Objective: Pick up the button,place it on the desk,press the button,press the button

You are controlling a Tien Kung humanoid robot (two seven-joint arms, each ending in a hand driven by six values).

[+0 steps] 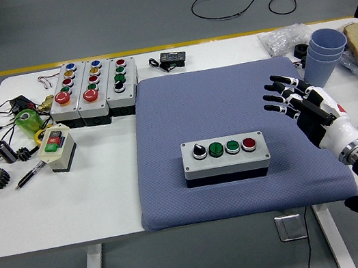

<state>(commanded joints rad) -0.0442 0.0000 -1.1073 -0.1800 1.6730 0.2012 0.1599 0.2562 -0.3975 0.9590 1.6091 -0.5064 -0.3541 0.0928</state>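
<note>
- Button box (225, 157) sat flat on blue mat (161, 109), mid worktop (106, 195), btns facing up, so prob. already placed and ready for pressing.
- Right hand (299, 106) hovered over mat's right edge, near the box but apart from it; fingers spread, holding nothing.
- Judged: open hand beside the box suits lining up a fingertip w/ red btn (249, 143), the nearest one.
- Left arm not in view.

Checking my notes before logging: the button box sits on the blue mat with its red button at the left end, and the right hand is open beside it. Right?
Not quite. The head view shows the button box on the blue mat with its red button at the right end, not the left. The right hand is open beside it, not touching.
</note>
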